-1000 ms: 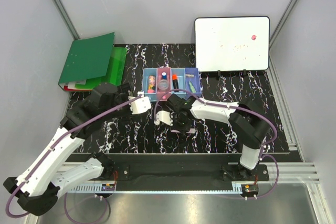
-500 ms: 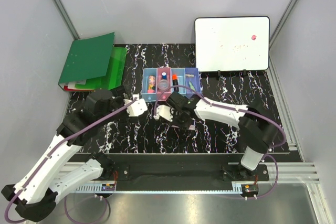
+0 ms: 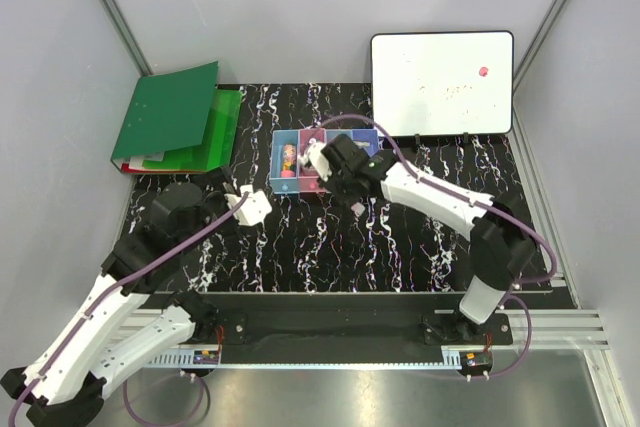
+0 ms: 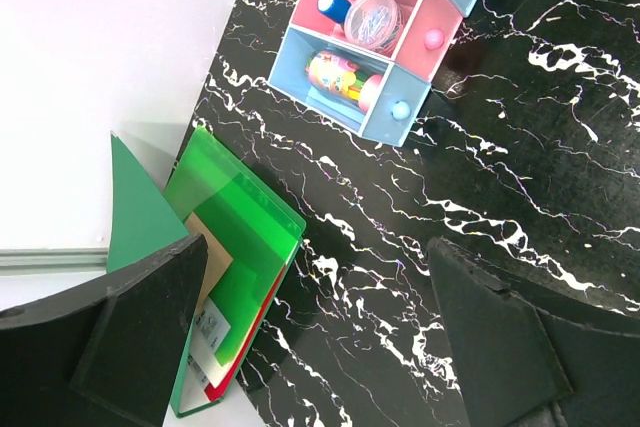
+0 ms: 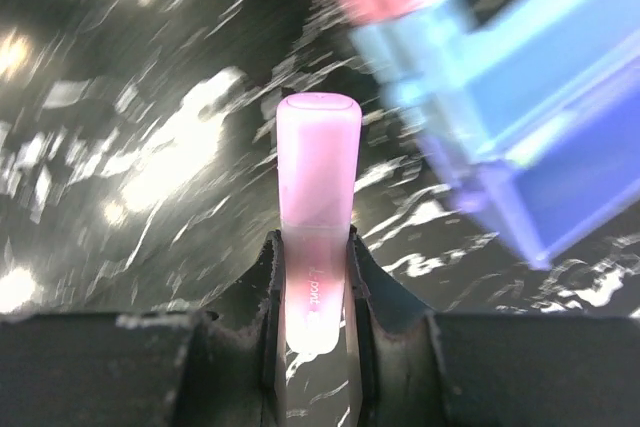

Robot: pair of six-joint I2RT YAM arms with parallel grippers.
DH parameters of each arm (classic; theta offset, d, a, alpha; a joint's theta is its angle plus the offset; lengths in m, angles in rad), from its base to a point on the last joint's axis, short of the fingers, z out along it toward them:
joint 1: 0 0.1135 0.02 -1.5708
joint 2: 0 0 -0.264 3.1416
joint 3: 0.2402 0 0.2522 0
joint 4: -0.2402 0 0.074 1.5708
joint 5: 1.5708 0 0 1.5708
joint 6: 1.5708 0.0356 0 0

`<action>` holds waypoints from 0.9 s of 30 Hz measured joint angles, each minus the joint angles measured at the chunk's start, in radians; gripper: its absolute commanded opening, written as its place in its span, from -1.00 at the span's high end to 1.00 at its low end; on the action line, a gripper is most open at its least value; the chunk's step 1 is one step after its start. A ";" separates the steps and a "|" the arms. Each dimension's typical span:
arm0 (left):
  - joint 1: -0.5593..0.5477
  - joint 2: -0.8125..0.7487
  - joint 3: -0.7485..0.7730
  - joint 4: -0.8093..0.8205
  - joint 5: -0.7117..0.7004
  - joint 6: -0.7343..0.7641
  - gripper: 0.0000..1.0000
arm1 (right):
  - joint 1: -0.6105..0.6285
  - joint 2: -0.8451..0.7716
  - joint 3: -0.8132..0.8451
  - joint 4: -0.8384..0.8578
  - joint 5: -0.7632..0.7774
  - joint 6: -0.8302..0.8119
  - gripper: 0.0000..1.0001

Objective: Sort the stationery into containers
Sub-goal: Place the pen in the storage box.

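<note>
Most of the overhead view is a black table point(image 3: 330, 247) veined with white, with a whiteboard point(image 3: 442, 82) propped at its far right, bearing faint smudges and one small red spot, and green binders point(image 3: 170, 117) lying at its far left. Between them, near the middle, stand the containers point(image 4: 385, 119): narrow plastic bins pressed side by side, light blue, pink point(image 4: 440, 22) and light blue again, with a violet-blue one at the right end. Each of the two nearest has a little round knob on its near end. The right arm point(image 3: 430, 202) reaches over the middle bins and hides them from above. In the leftmost bin lies a pink-yellow tube point(image 4: 335, 75) with a busy colourful print. The pink bin holds a blue-capped stick point(image 4: 333, 4) and a small round clear piece point(image 4: 372, 19) filled with what look like wire clips. The right gripper point(image 5: 312, 252) is clamped on the pink marker point(image 5: 318, 197), a pale translucent barrel with a rounded, squared-off end. Its fine white lettering is too small to read. The marker's tip shows against the tabletop, with the blurred bins just to its upper right. The left gripper point(image 4: 315, 277) hangs over the table near the binders, its jaws spread wide with nothing between them.
</note>
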 measured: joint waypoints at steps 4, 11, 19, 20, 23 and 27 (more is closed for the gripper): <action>0.000 0.011 0.000 0.009 0.001 0.000 -0.98 | -0.081 0.076 0.126 0.016 0.043 0.067 1.00; 0.000 0.037 0.000 0.016 0.005 0.000 -0.98 | -0.192 0.251 0.338 0.038 0.049 0.120 1.00; 0.000 0.091 0.001 0.032 0.013 0.000 -0.98 | -0.209 0.392 0.483 0.047 0.008 0.155 1.00; 0.000 0.097 0.002 0.034 0.013 0.001 -0.98 | -0.210 0.407 0.499 0.048 -0.001 0.160 1.00; 0.000 0.103 0.002 0.039 0.013 0.001 -0.98 | -0.217 0.441 0.525 0.054 -0.015 0.176 1.00; 0.000 0.103 0.002 0.041 0.014 0.008 -0.97 | -0.235 0.479 0.543 0.060 -0.032 0.201 1.00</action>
